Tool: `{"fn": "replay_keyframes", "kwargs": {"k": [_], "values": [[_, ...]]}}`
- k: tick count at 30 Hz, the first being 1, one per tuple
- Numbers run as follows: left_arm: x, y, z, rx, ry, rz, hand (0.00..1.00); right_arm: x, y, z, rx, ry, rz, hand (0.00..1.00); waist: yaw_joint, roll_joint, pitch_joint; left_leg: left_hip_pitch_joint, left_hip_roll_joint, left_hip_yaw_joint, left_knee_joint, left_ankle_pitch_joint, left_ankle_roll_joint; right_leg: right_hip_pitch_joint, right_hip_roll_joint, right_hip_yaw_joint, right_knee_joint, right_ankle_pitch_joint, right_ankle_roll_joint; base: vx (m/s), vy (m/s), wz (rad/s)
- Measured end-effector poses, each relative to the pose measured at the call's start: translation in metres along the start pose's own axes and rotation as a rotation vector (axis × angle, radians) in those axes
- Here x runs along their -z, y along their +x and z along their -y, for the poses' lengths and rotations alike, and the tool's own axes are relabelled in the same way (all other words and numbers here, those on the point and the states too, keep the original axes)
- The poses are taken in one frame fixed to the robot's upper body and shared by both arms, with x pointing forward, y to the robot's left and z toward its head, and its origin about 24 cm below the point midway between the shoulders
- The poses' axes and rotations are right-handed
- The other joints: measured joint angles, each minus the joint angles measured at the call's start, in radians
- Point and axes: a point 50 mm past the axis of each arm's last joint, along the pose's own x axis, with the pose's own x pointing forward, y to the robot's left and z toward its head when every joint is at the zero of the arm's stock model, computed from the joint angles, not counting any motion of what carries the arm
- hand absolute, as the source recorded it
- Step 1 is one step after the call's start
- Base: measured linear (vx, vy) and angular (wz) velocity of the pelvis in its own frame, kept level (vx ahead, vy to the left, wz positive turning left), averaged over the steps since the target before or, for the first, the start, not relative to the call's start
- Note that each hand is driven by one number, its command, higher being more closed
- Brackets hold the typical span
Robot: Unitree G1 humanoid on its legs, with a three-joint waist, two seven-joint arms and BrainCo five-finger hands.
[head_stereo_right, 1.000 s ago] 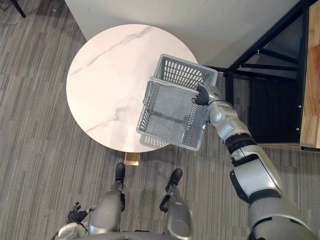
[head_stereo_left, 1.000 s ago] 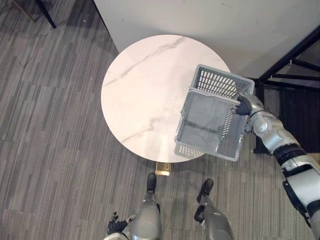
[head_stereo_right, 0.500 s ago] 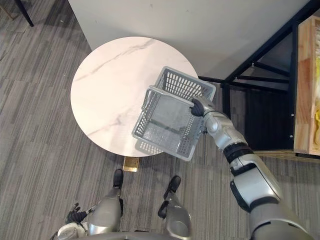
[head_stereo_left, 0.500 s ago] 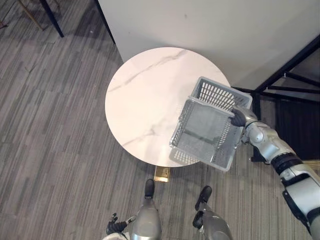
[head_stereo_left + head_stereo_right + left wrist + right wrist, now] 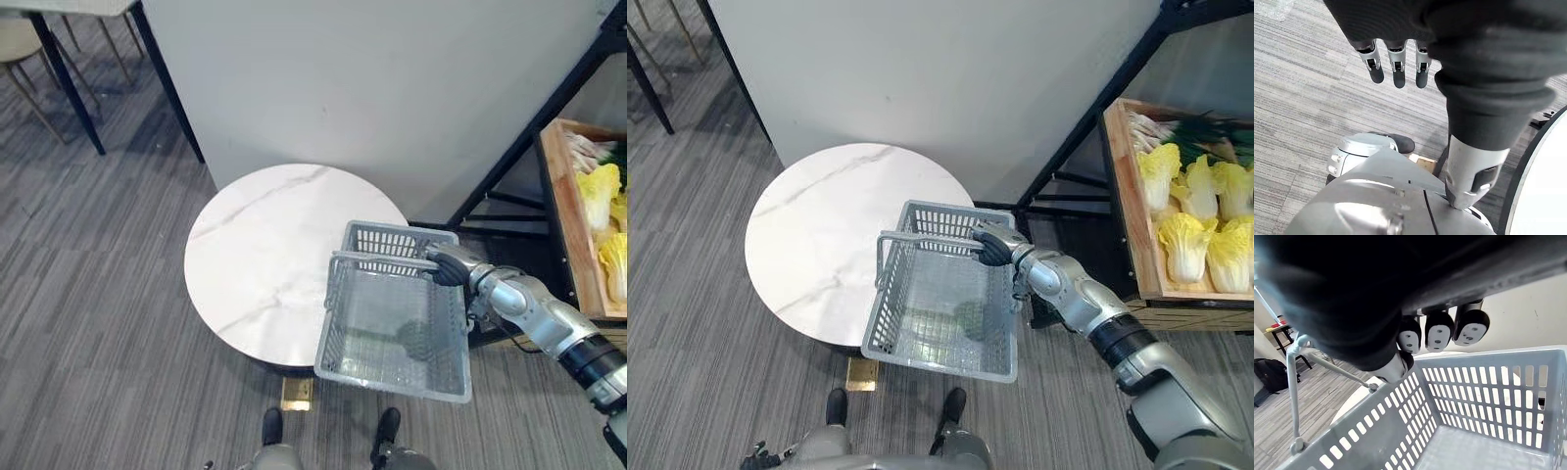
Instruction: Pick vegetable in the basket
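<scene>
My view swings up, so a wooden crate point(image 5: 1129, 201) of cabbages point(image 5: 1185, 245) now shows at my right. My right robot hand point(image 5: 449, 268) has turned the basket point(image 5: 397, 241). It now hangs square to me rather than skewed, and less of it overlaps the desk point(image 5: 260, 255).

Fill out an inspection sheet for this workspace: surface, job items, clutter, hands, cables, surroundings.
Surface: round white marble table.
Job's things: grey basket, nothing in it, held up at the table's near right edge; cabbages in a wooden crate to the robot's right.
Clutter: nothing seen.
Hands: right hand curled round the basket's handle; left hand fingers straight, holding nothing, above the floor.
Cables: a thin black one looped at the right wrist.
Surroundings: white wall, grey carpet, black rack.
</scene>
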Motion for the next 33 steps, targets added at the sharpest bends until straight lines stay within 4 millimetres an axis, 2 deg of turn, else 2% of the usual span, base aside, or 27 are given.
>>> {"fn": "replay_keyframes", "kwargs": {"k": [5, 9, 12, 14, 16, 17, 18, 19, 20, 21, 22, 23, 24, 25, 26, 27, 28, 29, 31, 32, 33], "values": [[0.006, -0.001, -0.001, 0.004, -0.002, -0.03, 0.0, -0.008, -0.002, -0.011, -0.048, 0.007, 0.038, 1.0, 0.001, 0.005, -0.026, 0.025, 0.002, 0.016, -0.005, -0.005, -0.004, 0.015, 0.003, 0.016, -0.002, 0.0, -0.001, 0.0, 0.003, -0.09], [0.012, -0.003, -0.001, 0.011, -0.024, -0.045, 0.0, -0.005, -0.008, -0.024, -0.078, 0.032, 0.025, 1.0, 0.002, 0.011, -0.033, 0.059, 0.003, 0.029, 0.013, -0.021, 0.002, 0.049, 0.005, 0.027, -0.003, 0.003, -0.005, 0.02, 0.002, -0.09], [0.016, -0.004, -0.002, 0.007, -0.04, -0.057, 0.0, -0.001, -0.017, -0.037, -0.104, 0.058, 0.011, 1.0, -0.002, 0.018, -0.036, 0.049, 0.013, 0.052, 0.146, -0.105, 0.006, 0.057, -0.004, 0.062, 0.046, -0.018, 0.002, 0.02, 0.023, -0.29], [0.018, -0.005, -0.001, 0.013, -0.04, -0.063, 0.0, 0.004, -0.031, -0.045, -0.114, 0.072, -0.019, 1.0, -0.008, 0.04, -0.038, 0.034, 0.033, 0.083, 0.239, -0.18, 0.013, 0.016, -0.007, 0.115, 0.154, -0.034, 0.008, -0.05, 0.087, -0.42], [0.017, -0.005, -0.003, 0.015, -0.006, -0.059, 0.0, 0.005, -0.037, -0.044, -0.1, 0.07, -0.027, 1.0, -0.023, 0.042, -0.038, 0.024, 0.033, 0.12, 0.275, -0.207, 0.025, -0.04, -0.011, 0.167, 0.228, -0.029, 0.013, -0.08, 0.125, -0.57], [0.016, -0.004, -0.005, 0.019, 0.033, -0.054, 0.0, 0.004, -0.04, -0.039, -0.071, 0.048, -0.03, 1.0, -0.034, 0.042, -0.04, 0.004, 0.034, 0.161, 0.306, -0.226, 0.038, -0.098, -0.009, 0.226, 0.263, 0.013, 0.025, -0.11, 0.166, -0.81], [0.015, -0.004, -0.006, 0.022, 0.056, -0.05, 0.0, 0.003, -0.04, -0.037, -0.061, 0.038, -0.026, 1.0, -0.038, 0.042, -0.04, -0.004, 0.034, 0.185, 0.316, -0.231, 0.045, -0.123, -0.002, 0.238, 0.26, 0.05, 0.016, -0.18, 0.225, -1.33], [0.015, -0.004, -0.006, 0.028, 0.079, -0.054, 0.0, -0.001, -0.037, -0.032, -0.045, 0.013, -0.01, 1.0, -0.032, 0.052, -0.042, -0.016, 0.05, 0.238, 0.31, -0.229, 0.078, -0.158, 0.028, 0.231, 0.177, 0.194, -0.028, -0.21, 0.159, -1.85], [0.017, -0.003, -0.004, 0.036, 0.107, -0.066, 0.0, -0.007, -0.034, -0.029, -0.029, -0.013, 0.013, 1.0, -0.014, 0.066, -0.041, -0.007, 0.078, 0.337, 0.281, -0.205, 0.106, -0.163, 0.049, 0.154, 0.101, 0.265, -0.14, -0.2, 0.147, -1.88], [0.016, -0.003, -0.003, 0.038, 0.114, -0.065, 0.0, -0.008, -0.033, -0.028, -0.026, -0.019, 0.022, 1.0, -0.022, 0.069, -0.036, 0.0, 0.077, 0.371, 0.267, -0.193, 0.111, -0.176, 0.03, 0.057, 0.195, 0.164, -0.195, -0.19, 0.12, -1.5], [0.019, -0.003, -0.004, 0.038, 0.126, -0.078, 0.0, -0.007, -0.033, -0.027, -0.028, -0.023, 0.021, 1.0, -0.032, 0.068, -0.037, 0.023, 0.069, 0.41, 0.252, -0.179, 0.107, -0.17, -0.019, -0.081, 0.36, 0.002, -0.217, -0.14, 0.145, -1.29], [0.02, -0.004, -0.003, 0.044, 0.148, -0.08, 0.0, -0.005, -0.031, -0.026, -0.027, -0.03, 0.012, 1.0, -0.027, 0.069, -0.036, 0.046, 0.071, 0.482, 0.269, -0.186, 0.121, -0.151, -0.077, -0.198, 0.521, -0.135, -0.222, -0.17, 0.143, -1.67], [0.016, -0.003, -0.003, 0.05, 0.181, -0.07, 0.0, -0.004, -0.029, -0.021, -0.021, -0.057, 0.008, 1.0, -0.025, 0.067, -0.035, 0.048, 0.082, 0.551, 0.323, -0.213, 0.144, -0.145, -0.12, -0.279, 0.592, -0.177, -0.235, -0.15, 0.082, -1.63], [0.011, -0.001, -0.003, 0.053, 0.199, -0.057, 0.0, -0.003, -0.027, -0.018, -0.015, -0.068, 0.007, 1.0, -0.029, 0.059, -0.028, 0.049, 0.078, 0.575, 0.356, -0.238, 0.133, -0.153, -0.109, -0.308, 0.574, -0.16, -0.24, -0.19, 0.054, -1.76], [0.011, -0.001, -0.001, 0.063, 0.211, -0.063, 0.0, -0.003, -0.024, -0.014, -0.006, -0.079, 0.007, 1.0, -0.025, 0.077, -0.034, 0.054, 0.09, 0.611, 0.318, -0.242, 0.126, -0.123, -0.011, -0.276, 0.406, -0.103, -0.238, -0.25, -0.018, -1.92], [0.018, -0.002, 0.001, 0.064, 0.207, -0.086, 0.0, -0.005, -0.024, -0.013, -0.003, -0.087, 0.014, 1.0, -0.01, 0.106, -0.038, 0.083, 0.112, 0.718, 0.27, -0.216, 0.13, -0.102, -0.004, -0.293, 0.454, -0.187, -0.274, -0.28, -0.009, -1.88], [0.019, -0.003, 0.001, 0.064, 0.211, -0.088, 0.0, -0.004, -0.024, -0.012, -0.004, -0.088, 0.012, 1.0, -0.018, 0.106, -0.038, 0.091, 0.109, 0.742, 0.257, -0.206, 0.132, -0.095, -0.028, -0.315, 0.537, -0.242, -0.27, -0.21, -0.054, -1.59], [0.014, -0.001, -0.001, 0.06, 0.224, -0.081, 0.0, -0.003, -0.024, -0.013, -0.006, -0.087, 0.007, 1.0, -0.035, 0.1, -0.036, 0.107, 0.105, 0.778, 0.24, -0.192, 0.127, -0.009, -0.057, -0.355, 0.559, -0.304, -0.158, -0.11, -0.03, -1.08], [0.012, 0.0, -0.003, 0.056, 0.233, -0.075, 0.0, -0.003, -0.024, -0.012, -0.002, -0.089, 0.006, 1.0, -0.03, 0.083, -0.047, 0.102, 0.103, 0.847, 0.241, -0.18, 0.123, 0.062, -0.058, -0.374, 0.395, -0.313, -0.102, -0.08, -0.153, -1.24], [0.008, 0.001, 0.001, 0.065, 0.235, -0.064, 0.0, -0.002, -0.023, -0.01, 0.001, -0.092, -0.004, 1.0, -0.026, 0.092, -0.046, 0.096, 0.114, 0.891, 0.24, -0.166, 0.115, 0.075, -0.016, -0.365, 0.285, -0.276, -0.075, -0.08, -0.188, -1.04], [0.007, 0.001, 0.003, 0.069, 0.233, -0.062, 0.0, 0.0, -0.024, -0.012, -0.003, -0.089, -0.014, 1.0, -0.032, 0.105, -0.047, 0.091, 0.124, 0.9, 0.24, -0.149, 0.104, 0.076, 0.005, -0.364, 0.253, -0.252, -0.086, -0.06, -0.17, -0.75]]}}
